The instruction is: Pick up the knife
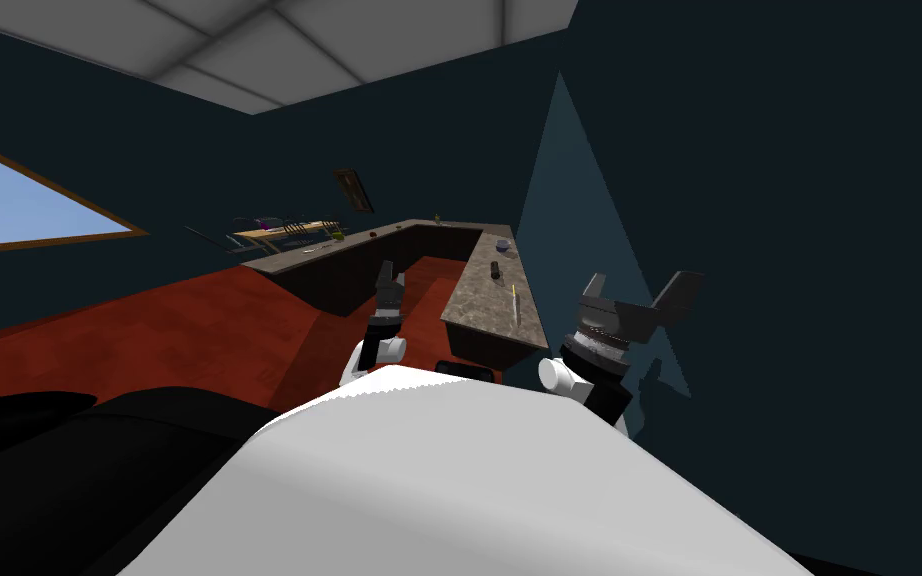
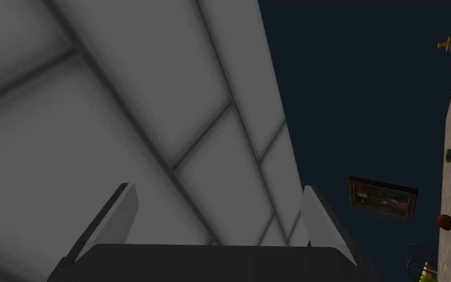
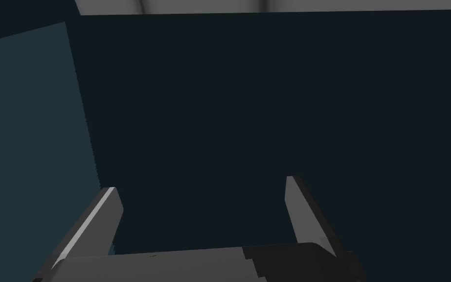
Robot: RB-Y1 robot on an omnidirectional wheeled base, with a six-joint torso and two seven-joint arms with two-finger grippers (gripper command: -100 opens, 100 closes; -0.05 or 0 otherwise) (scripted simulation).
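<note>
Found right gripper (image 1: 639, 297) and left gripper (image 1: 390, 275) spread open, empty, short of counter (image 1: 479, 290). Spotted knife (image 1: 515, 302) on counter's near end, untouched. Judged approach step; next, close in and lower right gripper.

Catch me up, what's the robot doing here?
Nothing is picked up yet. The knife lies flat on the counter, on the stretch nearest the robot and just ahead of it, with a small dark object further along the same top. The left gripper and the right gripper are both open, empty and held up in front of the chest, well short of the knife.
</note>
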